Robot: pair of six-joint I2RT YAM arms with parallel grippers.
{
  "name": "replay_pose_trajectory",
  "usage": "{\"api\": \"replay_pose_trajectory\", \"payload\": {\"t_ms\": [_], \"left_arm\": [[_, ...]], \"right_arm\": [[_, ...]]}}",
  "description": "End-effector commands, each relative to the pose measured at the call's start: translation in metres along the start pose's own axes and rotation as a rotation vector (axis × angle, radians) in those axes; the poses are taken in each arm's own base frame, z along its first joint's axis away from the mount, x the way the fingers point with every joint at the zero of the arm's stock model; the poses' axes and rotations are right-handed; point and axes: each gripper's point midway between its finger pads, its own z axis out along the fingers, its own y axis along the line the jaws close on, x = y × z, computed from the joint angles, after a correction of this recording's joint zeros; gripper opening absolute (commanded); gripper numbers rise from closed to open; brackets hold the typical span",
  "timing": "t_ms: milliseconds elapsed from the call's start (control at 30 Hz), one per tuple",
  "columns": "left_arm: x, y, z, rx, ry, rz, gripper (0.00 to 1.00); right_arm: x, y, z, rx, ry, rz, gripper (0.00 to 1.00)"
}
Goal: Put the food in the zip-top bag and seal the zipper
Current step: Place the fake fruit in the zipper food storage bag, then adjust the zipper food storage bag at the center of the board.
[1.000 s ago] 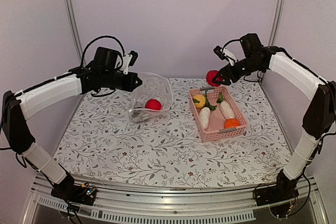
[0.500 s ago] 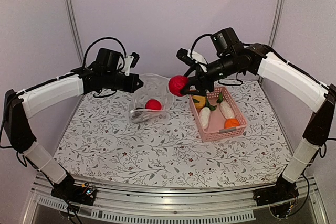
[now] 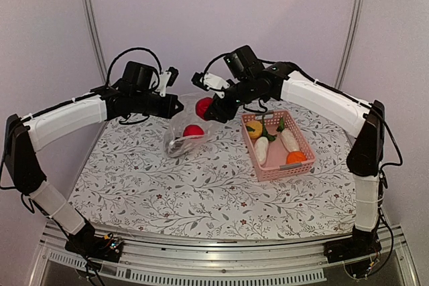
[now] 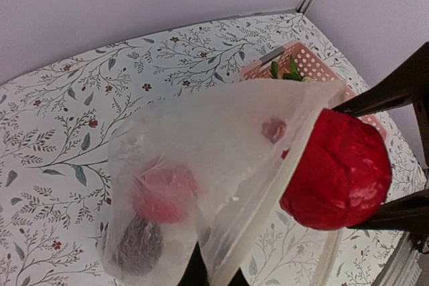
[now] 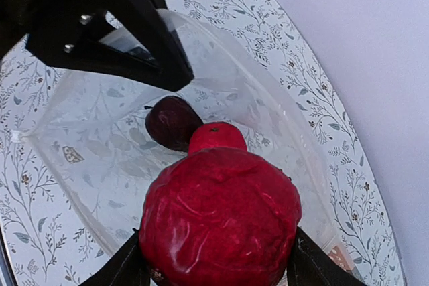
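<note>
Red food [image 5: 221, 219] clamped in part-open right gripper [image 3: 208, 108] over zip-top bag [image 4: 221, 132] mouth; closed left gripper [image 3: 175, 106] pinching bag rim at 9 o'clock.

One zip-top bag [image 4: 214, 132]: two food pieces [image 3: 194, 130] lay inside, one red piece [image 5: 221, 219] was at its mouth, four more filled one pink basket [image 3: 289, 171] beside it.

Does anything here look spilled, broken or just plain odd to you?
Nothing stands out. The left tool holds the clear bag open by its edge, the right tool holds a red toy food at its mouth, a red piece and a dark one lie inside, and the rest sit in the pink basket.
</note>
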Motion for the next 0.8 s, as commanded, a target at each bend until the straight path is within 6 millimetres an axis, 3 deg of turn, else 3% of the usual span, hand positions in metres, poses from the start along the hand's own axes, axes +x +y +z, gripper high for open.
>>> {"api": "replay_pose_trajectory", "payload": {"t_ms": [0, 100, 233, 367, 467, 533, 667, 767], "left_arm": [[-0.004, -0.01, 0.001, 0.033, -0.003, 0.006, 0.0], [-0.001, -0.01, 0.003, 0.037, 0.006, 0.004, 0.0], [0.0, -0.01, 0.005, 0.037, 0.011, 0.003, 0.0], [0.003, -0.007, 0.007, 0.024, 0.02, 0.004, 0.0], [0.004, -0.007, 0.008, 0.023, 0.028, 0.006, 0.0], [0.005, -0.01, 0.009, 0.04, 0.034, 0.016, 0.0], [0.011, -0.015, 0.014, 0.075, 0.069, 0.019, 0.0], [0.017, -0.022, 0.018, 0.109, 0.098, 0.026, 0.0]], "right_arm": [[0.015, -0.033, 0.021, 0.221, 0.088, 0.038, 0.66], [0.019, -0.042, 0.028, 0.304, 0.111, 0.034, 0.8], [0.016, -0.031, 0.031, 0.247, 0.102, 0.056, 0.98], [0.001, -0.001, 0.012, 0.075, 0.04, 0.049, 0.98], [-0.007, 0.034, -0.016, -0.093, -0.029, -0.029, 0.92], [-0.002, 0.052, -0.029, -0.166, -0.063, -0.117, 0.87], [0.009, 0.069, -0.049, -0.209, -0.083, -0.273, 0.79], [0.014, 0.071, -0.05, -0.217, -0.073, -0.307, 0.75]]}}
